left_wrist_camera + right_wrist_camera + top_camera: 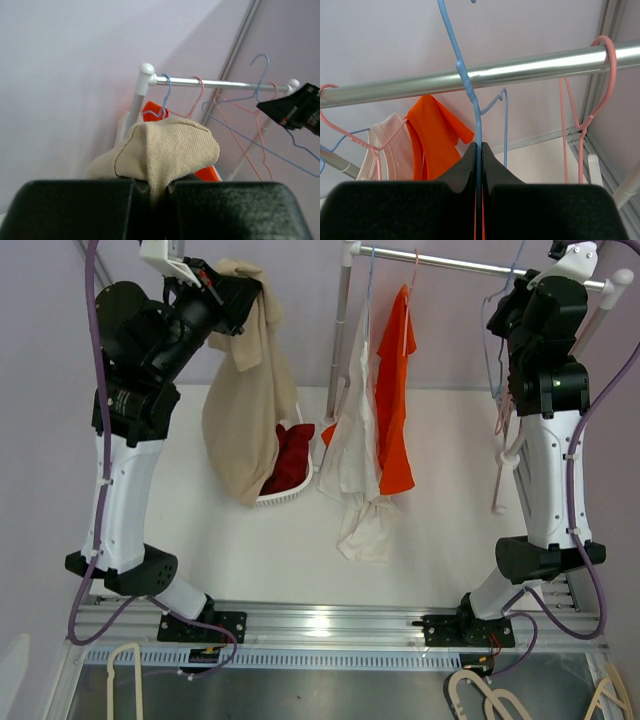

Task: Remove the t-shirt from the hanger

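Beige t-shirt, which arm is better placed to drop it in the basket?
Left. The left end effector is shut on the beige t-shirt, which hangs by the white basket; the right end effector grips a blue hanger at the rail.

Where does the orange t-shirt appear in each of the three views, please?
Top external: the orange t-shirt hangs upper centre, right of the white garment.
Left wrist: only orange slivers show behind the beige t-shirt.
Right wrist: lower left, left of the blue hanger.
Shared landmark: the silver rail.
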